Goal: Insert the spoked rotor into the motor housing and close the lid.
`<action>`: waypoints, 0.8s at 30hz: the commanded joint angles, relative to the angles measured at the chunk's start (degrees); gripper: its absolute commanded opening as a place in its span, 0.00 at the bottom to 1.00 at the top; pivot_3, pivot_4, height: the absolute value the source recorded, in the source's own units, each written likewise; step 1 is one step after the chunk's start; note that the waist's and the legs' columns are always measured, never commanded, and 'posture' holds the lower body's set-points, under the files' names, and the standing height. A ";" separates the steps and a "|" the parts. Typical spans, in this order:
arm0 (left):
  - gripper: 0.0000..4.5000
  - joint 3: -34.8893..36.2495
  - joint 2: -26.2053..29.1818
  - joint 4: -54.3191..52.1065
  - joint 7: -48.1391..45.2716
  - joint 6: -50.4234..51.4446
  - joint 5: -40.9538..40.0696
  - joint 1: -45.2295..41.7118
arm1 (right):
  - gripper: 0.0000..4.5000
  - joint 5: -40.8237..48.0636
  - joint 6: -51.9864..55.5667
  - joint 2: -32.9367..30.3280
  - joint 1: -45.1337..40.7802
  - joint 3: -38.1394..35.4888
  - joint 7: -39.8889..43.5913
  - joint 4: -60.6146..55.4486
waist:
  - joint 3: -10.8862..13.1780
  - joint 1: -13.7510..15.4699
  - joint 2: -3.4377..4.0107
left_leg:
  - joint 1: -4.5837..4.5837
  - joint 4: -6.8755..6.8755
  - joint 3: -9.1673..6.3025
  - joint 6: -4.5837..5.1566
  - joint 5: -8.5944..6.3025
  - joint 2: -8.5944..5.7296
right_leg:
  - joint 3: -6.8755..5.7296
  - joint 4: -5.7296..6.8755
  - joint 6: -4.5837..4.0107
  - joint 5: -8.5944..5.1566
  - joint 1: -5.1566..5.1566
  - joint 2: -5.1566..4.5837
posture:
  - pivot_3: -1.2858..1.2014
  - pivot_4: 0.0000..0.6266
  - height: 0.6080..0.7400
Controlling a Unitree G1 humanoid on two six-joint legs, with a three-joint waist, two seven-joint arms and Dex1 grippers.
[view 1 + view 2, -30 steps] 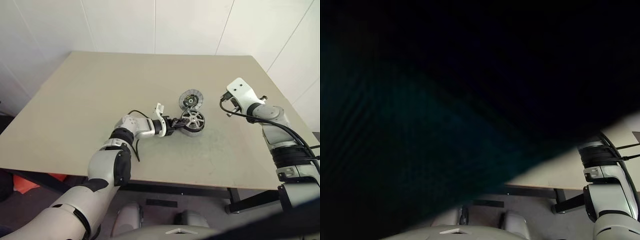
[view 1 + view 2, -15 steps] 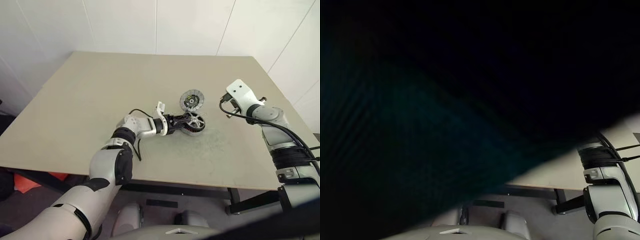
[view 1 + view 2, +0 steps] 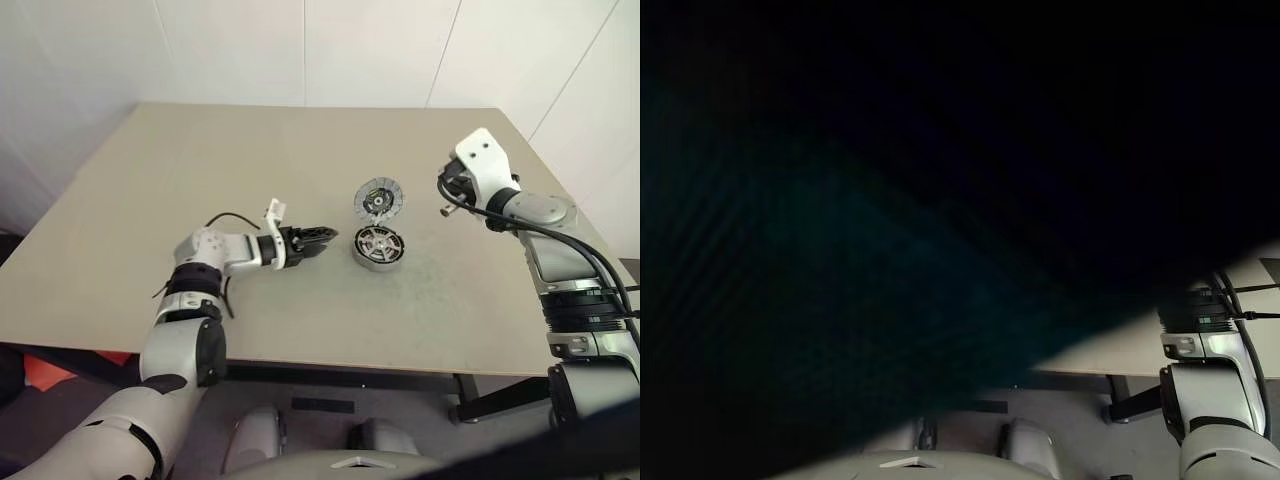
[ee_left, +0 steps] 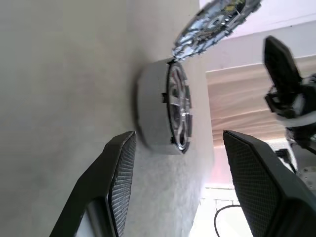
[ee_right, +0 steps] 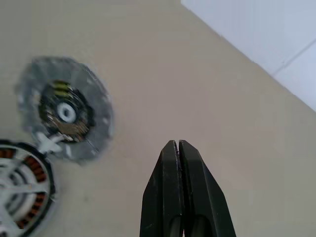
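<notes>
Grey lid [image 3: 381, 197] stands open behind the motor housing [image 3: 379, 247] (spoked rotor [image 3: 378, 241] seated inside); my right gripper [image 5: 178, 148], pressed together, is farther from it than the spread left gripper [image 3: 318, 236].

spoked rotor [image 3: 379, 243] in motor housing [image 3: 379, 257], lid [image 3: 380, 198] raised

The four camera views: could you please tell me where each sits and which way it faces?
Left eye view: on the head, looking down at the table, both arms showing.
Right eye view: same head, mostly dark, right arm at the edge.
Left wrist view: along open left gripper toward motor housing.
Right wrist view: along shut right gripper, above the lid.
Both wrist views share housing and lid.
</notes>
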 commanded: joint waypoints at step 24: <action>0.66 -0.75 -1.06 -27.77 8.78 -14.63 -0.15 15.57 | 0.00 -0.44 -11.92 5.03 4.02 9.16 10.54 13.65 | 0.02 0.12 -0.01 | 0.03 0.20 -0.06 -0.11 0.08 0.07 | -0.09 -0.02 -0.10 0.08 0.17 0.03 | 0.52 0.00 1.00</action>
